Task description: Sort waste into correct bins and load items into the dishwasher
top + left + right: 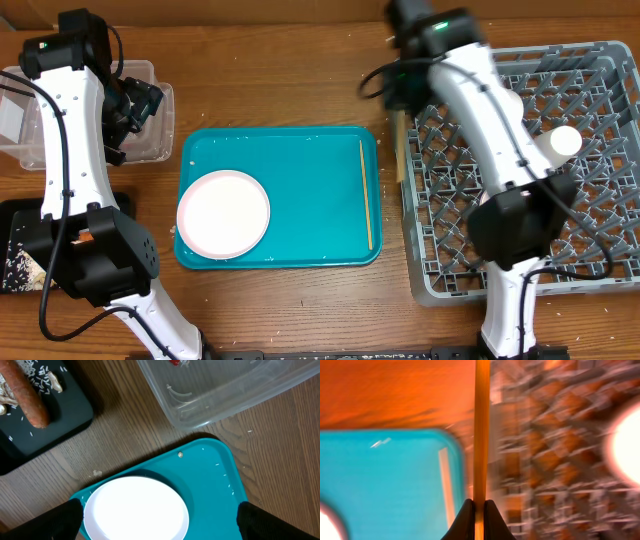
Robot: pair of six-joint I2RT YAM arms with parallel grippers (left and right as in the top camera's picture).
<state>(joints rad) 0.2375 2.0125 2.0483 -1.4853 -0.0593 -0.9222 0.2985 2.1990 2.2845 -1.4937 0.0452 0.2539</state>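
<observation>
My right gripper [479, 510] is shut on a thin wooden chopstick [480, 430] that runs straight up the blurred right wrist view. From overhead this chopstick [399, 148] hangs between the teal tray [300, 150] and the grey dishwasher rack [530, 170], below the right gripper [400, 100]. A second chopstick [366, 195] lies along the tray's right side. A white plate [223, 213] rests at the tray's left. My left gripper [142, 105] hovers open by the clear tub [85, 110], its fingers [62, 520] wide apart over the plate [135, 510].
A black tray [60, 415] at the left holds an orange sausage stick [30, 395] and rice scraps. The clear tub [225, 390] holds a red wrapper [176, 362]. A small white cup [565, 140] sits in the rack.
</observation>
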